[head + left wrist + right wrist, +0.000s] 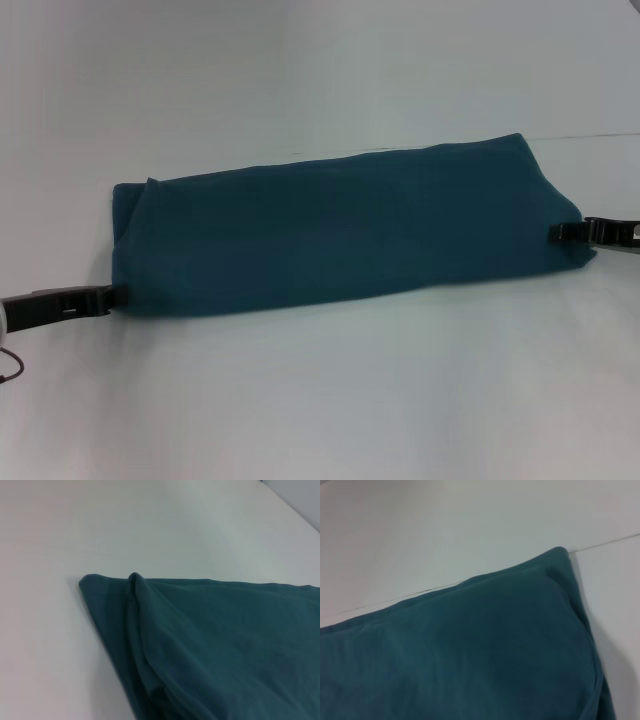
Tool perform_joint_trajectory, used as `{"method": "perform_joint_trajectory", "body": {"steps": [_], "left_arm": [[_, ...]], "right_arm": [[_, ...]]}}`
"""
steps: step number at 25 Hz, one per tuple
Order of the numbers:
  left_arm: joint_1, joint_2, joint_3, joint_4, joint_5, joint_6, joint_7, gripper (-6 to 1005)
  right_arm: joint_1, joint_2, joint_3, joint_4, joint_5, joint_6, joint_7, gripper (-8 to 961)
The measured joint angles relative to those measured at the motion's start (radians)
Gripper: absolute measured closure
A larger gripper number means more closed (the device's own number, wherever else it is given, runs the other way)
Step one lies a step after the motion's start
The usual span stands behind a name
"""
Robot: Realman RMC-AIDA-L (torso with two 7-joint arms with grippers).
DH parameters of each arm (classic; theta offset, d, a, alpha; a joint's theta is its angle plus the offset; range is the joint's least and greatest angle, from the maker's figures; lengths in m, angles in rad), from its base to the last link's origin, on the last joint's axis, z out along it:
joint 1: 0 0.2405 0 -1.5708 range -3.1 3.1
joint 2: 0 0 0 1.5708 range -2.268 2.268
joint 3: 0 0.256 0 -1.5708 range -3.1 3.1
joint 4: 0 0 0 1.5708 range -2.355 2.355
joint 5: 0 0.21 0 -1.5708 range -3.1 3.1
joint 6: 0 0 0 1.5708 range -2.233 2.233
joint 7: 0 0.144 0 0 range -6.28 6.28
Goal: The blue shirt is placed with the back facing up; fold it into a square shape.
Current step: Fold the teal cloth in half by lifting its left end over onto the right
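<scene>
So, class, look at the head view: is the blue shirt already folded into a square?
No: the blue shirt lies as a long, narrow band across the table, with the left hand and right hand at its two ends.

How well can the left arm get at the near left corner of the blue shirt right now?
Probably yes. The left end effector is already at the near left corner of the blue shirt, with only bare table around it. The right end effector sits at the opposite end, out of its way.
</scene>
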Motion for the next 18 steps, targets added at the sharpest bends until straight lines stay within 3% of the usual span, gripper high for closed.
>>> {"method": "perform_joint_trajectory", "body": {"steps": [6,18], "left_arm": [[0.001,0.005,-0.006,0.005,0.003,0.006,0.000,1001],[0.017,0.015,-0.009,0.056,0.029,0.036,-0.026,1000]], "right_arm": [[0.004,0.005,0.000,-0.007,0.001,-0.023,-0.007,541],[-0.032,0.016,0.016,-0.064,0.013,-0.136,-0.047,917]]}}
